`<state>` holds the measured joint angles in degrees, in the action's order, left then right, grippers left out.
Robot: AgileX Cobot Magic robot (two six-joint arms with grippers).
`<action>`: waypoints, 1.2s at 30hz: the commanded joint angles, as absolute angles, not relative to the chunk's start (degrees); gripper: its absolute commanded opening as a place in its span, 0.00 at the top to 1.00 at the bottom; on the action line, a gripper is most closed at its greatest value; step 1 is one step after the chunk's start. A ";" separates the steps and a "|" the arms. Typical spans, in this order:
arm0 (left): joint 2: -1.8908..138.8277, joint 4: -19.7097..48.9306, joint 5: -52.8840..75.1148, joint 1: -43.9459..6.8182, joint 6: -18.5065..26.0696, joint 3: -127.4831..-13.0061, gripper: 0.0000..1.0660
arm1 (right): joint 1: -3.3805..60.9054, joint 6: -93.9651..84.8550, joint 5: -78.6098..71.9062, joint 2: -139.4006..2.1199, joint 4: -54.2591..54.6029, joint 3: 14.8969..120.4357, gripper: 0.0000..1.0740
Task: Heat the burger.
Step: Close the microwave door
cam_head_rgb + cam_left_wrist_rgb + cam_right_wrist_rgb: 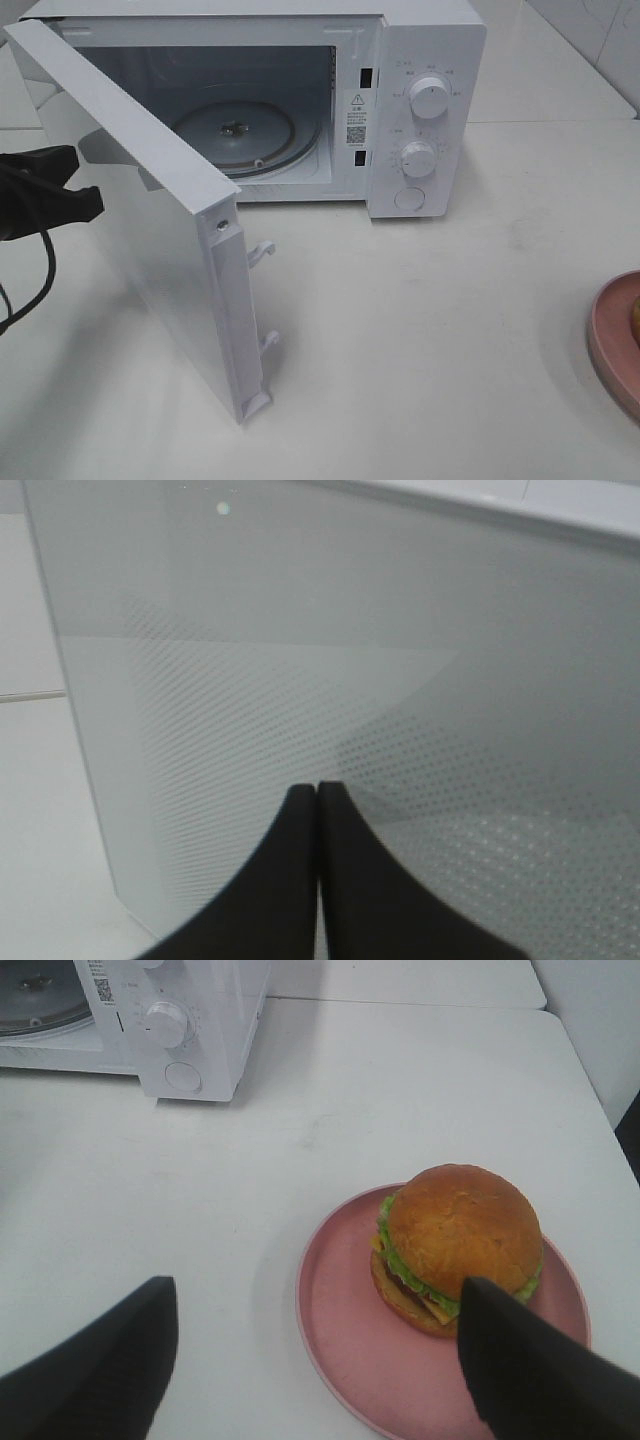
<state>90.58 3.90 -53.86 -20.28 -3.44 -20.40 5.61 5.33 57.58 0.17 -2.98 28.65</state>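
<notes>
Left gripper: the left gripper [317, 800] is clenched, fingertips pressed together, empty, close against the outer face of the microwave door [150, 230]; touching or not, cannot tell.
Microwave: one white microwave [420, 60] at 12 o'clock on the white desk [420, 350]; door swung wide open toward 8 o'clock.
Inside: one glass turntable [250, 130], bare.
Controls: two round knobs [430, 98], one button below.
Right gripper: the right gripper [315, 1345] is released, fingers spread wide, holding nothing, hovering over the plate's near edge.
Burger: one burger [458, 1245] sits on one pink plate [345, 1355], at 4 o'clock on the desk, well apart from the microwave.
</notes>
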 commanded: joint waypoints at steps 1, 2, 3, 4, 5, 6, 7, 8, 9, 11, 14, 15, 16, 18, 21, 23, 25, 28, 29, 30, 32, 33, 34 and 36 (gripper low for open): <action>91.73 6.25 -55.18 -22.46 -3.09 -22.17 1.00 | 5.16 4.64 57.18 1.95 -2.98 28.48 0.30; 91.73 6.25 -55.18 -22.46 -3.09 -22.17 1.00 | 5.16 4.64 57.18 1.95 -2.98 28.48 0.30; 92.70 6.70 -55.18 -23.49 -3.04 -23.26 1.00 | 5.16 4.64 57.18 1.95 -2.98 28.48 0.30; 92.70 6.70 -55.18 -23.49 -3.04 -23.26 1.00 | 5.16 4.64 57.18 1.95 -2.98 28.48 0.30; 93.16 6.76 -55.18 -23.89 -3.04 -23.89 1.00 | 5.16 4.64 57.18 1.95 -2.98 28.48 0.30; 94.08 7.05 -55.18 -24.75 -3.04 -25.04 1.00 | 5.16 4.64 57.18 1.95 -2.98 28.48 0.30; 94.08 7.05 -55.18 -24.75 -3.04 -25.04 1.00 | 5.16 4.64 57.18 1.95 -2.98 28.48 0.30; 94.60 7.10 -55.12 -25.10 -3.04 -25.67 1.00 | 5.16 4.64 57.18 1.95 -2.98 28.48 0.30; 95.34 7.62 -54.89 -25.73 -2.98 -26.76 1.00 | 5.16 4.64 57.18 1.95 -2.98 28.48 0.30; 96.09 8.94 -54.60 -26.59 -2.86 -28.02 1.00 | 5.16 4.64 57.18 1.95 -2.92 28.48 0.30; 97.52 11.46 -54.49 -27.96 -1.78 -30.08 1.00 | 5.16 4.64 57.18 1.95 -2.92 28.48 0.30; 97.52 11.46 -54.49 -27.96 -1.78 -30.08 1.00 | 5.16 4.64 57.18 1.95 -2.92 28.48 0.30; 97.92 12.26 -54.14 -28.42 -1.43 -30.71 1.00 | 5.16 4.64 57.18 1.95 -2.92 28.48 0.30; 98.89 14.44 -53.06 -29.74 0.00 -32.60 1.00 | 5.16 4.64 57.18 1.95 -2.92 28.48 0.30; 100.32 16.84 -52.71 -31.51 3.27 -35.24 1.00 | 5.16 4.64 57.18 1.89 -2.92 28.48 0.30; 101.53 18.28 -52.14 -32.37 5.10 -37.01 1.00 | 5.16 4.64 57.18 1.89 -2.92 28.48 0.30; 103.13 19.88 -49.68 -33.12 5.84 -39.88 1.00 | 5.16 4.64 57.18 1.89 -2.92 28.48 0.30; 104.11 20.68 -48.70 -33.46 5.84 -41.71 1.00 | 5.16 4.64 57.18 1.89 -2.92 28.48 0.30; 104.68 20.68 -48.19 -33.46 5.79 -42.69 1.00 | 5.16 4.64 57.18 1.89 -2.92 28.48 0.30; 105.54 20.68 -47.27 -33.46 5.67 -44.46 1.00 | 5.16 4.64 57.18 1.89 -2.92 28.48 0.30; 106.40 20.74 -47.04 -33.46 5.67 -45.95 1.00 | 5.16 4.64 57.18 1.89 -2.92 28.48 0.30; 106.40 20.74 -47.04 -33.46 5.67 -45.95 1.00 | 5.16 4.64 57.18 1.89 -2.92 28.48 0.30; 107.37 20.74 -46.81 -33.46 5.67 -47.56 1.00 | 5.16 4.64 57.18 1.89 -2.92 28.48 0.30; 107.89 20.74 -46.70 -33.46 5.67 -48.47 1.00 | 5.16 4.64 57.18 1.89 -2.92 28.48 0.30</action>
